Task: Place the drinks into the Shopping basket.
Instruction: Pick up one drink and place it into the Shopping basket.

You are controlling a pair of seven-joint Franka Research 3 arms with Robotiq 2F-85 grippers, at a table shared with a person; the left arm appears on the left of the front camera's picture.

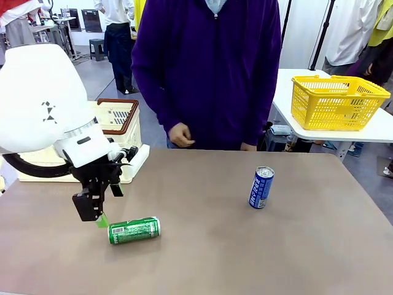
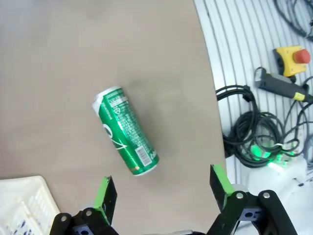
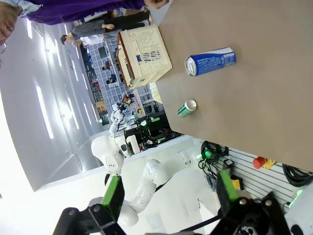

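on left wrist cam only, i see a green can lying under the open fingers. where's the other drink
observer: The blue Pocari Sweat can stands upright on the table's right half, well apart from the green can.
operator: and the basket, i only get a white corner
observer: The Shopping basket is at the table's far left corner, behind the left arm, with a person standing at the far side.
operator: right arm in the way
observer: No. The right gripper hangs open back on the robot's side, far from both cans.
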